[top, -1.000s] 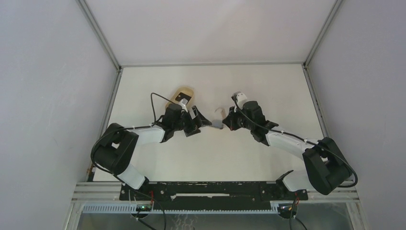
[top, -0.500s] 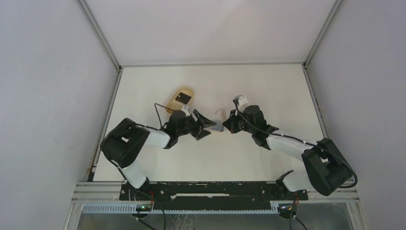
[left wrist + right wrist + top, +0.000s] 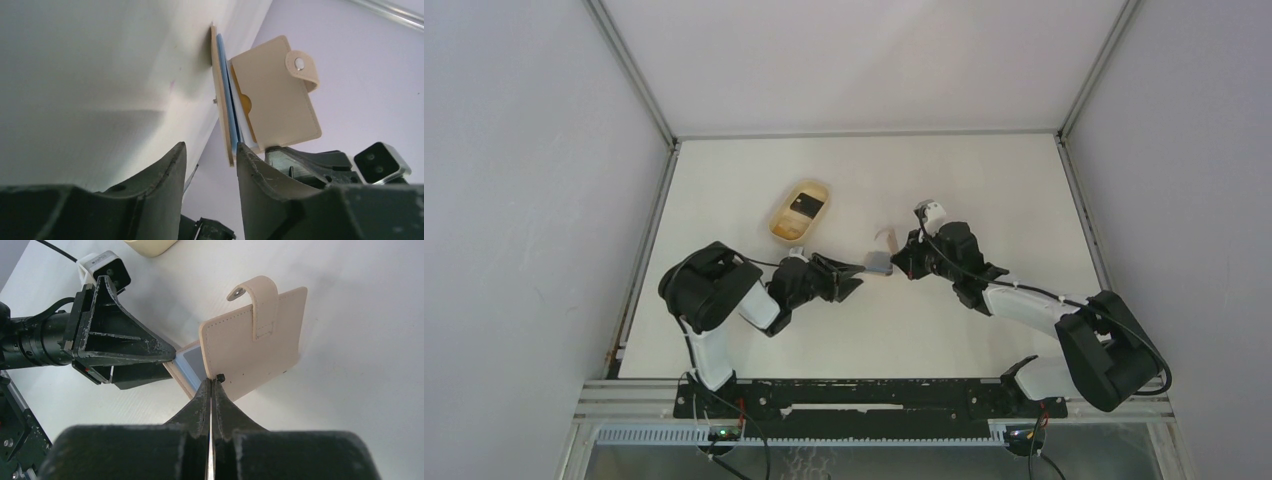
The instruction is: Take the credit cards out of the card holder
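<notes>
White tabletop [image 3: 874,330] stretches on all sides of the card holder [image 3: 255,355], with its edges and the pale walls well away. An oval tan tray [image 3: 777,222] sits up-left of the holder, well apart. The right gripper [image 3: 211,382] pinches the holder's lower edge tight. The left gripper [image 3: 209,150] straddles the tan and light blue edge of the holder, its jaws apart with one on each side.
</notes>
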Robot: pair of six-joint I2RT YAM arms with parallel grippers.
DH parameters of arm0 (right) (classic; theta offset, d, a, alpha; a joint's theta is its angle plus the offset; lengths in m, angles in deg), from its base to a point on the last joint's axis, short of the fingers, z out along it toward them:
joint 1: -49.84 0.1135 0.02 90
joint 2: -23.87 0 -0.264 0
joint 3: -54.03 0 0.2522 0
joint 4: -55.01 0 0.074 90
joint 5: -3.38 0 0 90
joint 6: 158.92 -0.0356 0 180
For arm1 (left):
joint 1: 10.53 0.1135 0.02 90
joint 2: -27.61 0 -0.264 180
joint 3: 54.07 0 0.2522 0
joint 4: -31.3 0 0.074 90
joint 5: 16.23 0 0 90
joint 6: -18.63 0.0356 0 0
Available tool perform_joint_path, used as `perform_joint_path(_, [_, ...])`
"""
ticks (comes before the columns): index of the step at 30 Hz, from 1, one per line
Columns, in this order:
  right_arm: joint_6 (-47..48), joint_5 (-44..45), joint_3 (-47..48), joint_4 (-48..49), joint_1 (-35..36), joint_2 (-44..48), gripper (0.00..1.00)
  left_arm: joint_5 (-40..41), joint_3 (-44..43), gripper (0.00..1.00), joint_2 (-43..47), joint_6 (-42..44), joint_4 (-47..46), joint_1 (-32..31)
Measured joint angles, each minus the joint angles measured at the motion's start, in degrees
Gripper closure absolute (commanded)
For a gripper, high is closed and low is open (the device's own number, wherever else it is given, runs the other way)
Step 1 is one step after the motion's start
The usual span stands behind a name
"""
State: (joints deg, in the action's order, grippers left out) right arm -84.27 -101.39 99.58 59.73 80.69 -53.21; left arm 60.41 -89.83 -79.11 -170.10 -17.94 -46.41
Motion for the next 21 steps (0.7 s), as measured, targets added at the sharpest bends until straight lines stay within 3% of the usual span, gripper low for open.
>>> perform_joint_path(3, [-0.15, -0.33, -0.24, 0.22, -0.07, 0.04, 1.00, 1.33, 0.24, 0.67, 0.00, -0.94, -0.87, 0.00])
perform_joint_path(8, [-0.42, -0.72, -0.26, 0.28, -0.09, 0.04, 1.00, 2.40, 0.24, 0.69, -0.22, -1.86, -3.02, 0.00])
perform_joint_path(11, [-0.44, -0.83, -0.26, 0.28, -0.09, 0.04, 1.00, 2.73, 0.22, 0.87, -0.61, -2.05, -3.78, 0.00])
perform_joint_path(14, [-0.46, -0.83, -0.26, 0.31, -0.09, 0.04, 1.00, 2.73, 0.22, 0.98, -0.66, -2.25, -3.93, 0.00])
perform_joint_path(21, [-0.59, -0.83, -0.26, 0.37, -0.09, 0.04, 1.00, 2.71, 0.09, 1.00, -0.90, -2.25, -4.24, 0.00])
